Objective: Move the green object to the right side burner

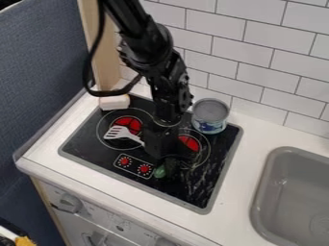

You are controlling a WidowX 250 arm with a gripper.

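The black gripper (168, 162) hangs low over the front middle of the black stove (199, 194), between the knob panel and the right burner. At its lower end lies a small green object (160, 171), just right of the lower red knob. Part of the object may be hidden by the gripper, and I cannot tell whether the two touch. Behind and to the right of the gripper is the right side burner (189, 142), its red centre partly covered by the arm.
A spatula (120, 132) with a pale slotted head lies across the left burner (130, 124), its handle pointing toward the gripper. An open metal can (210, 115) stands at the stove's back right corner. A pale block (114, 102) sits at the back left. The grey sink (297, 192) is at right.
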